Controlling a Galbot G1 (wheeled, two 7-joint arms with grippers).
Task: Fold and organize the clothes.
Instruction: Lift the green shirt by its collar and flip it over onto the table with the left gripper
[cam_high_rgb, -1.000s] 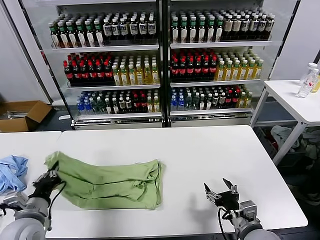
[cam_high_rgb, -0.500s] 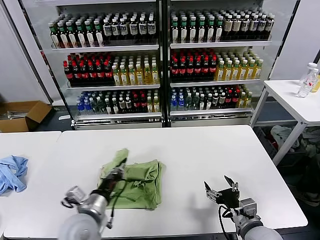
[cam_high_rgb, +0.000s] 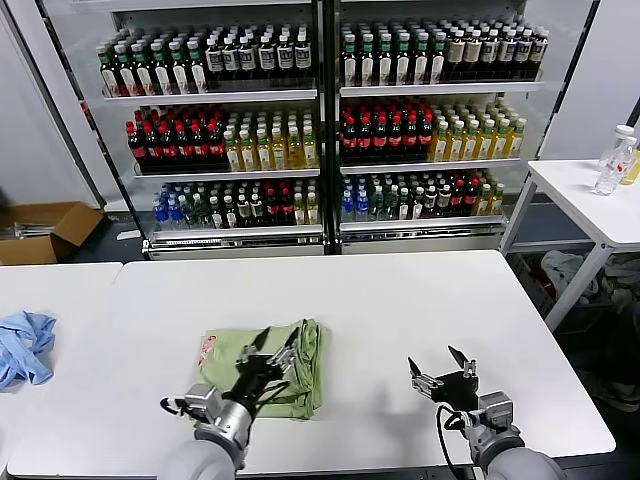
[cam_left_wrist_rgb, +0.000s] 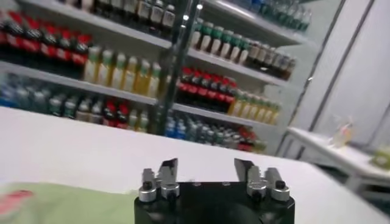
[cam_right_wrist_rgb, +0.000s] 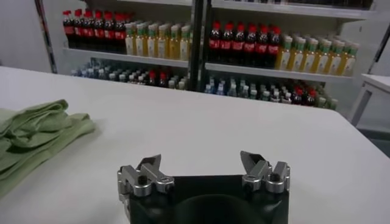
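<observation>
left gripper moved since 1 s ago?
Yes. The left gripper has swung rightward across the table, away from the blue cloth, and now sits open over the folded green shirt.

Left end effector (cam_high_rgb: 268, 347) covers the near middle of the green shirt (cam_high_rgb: 300, 355); the shirt's collar and buttons can't be made out. Only a sliver of its red-pink print (cam_high_rgb: 208, 347) shows at the left edge. Blue cloth (cam_high_rgb: 22, 345) is cut off by the head view's left edge. In the left wrist view the shirt (cam_left_wrist_rgb: 55, 204) is blurred and runs off the picture.
</observation>
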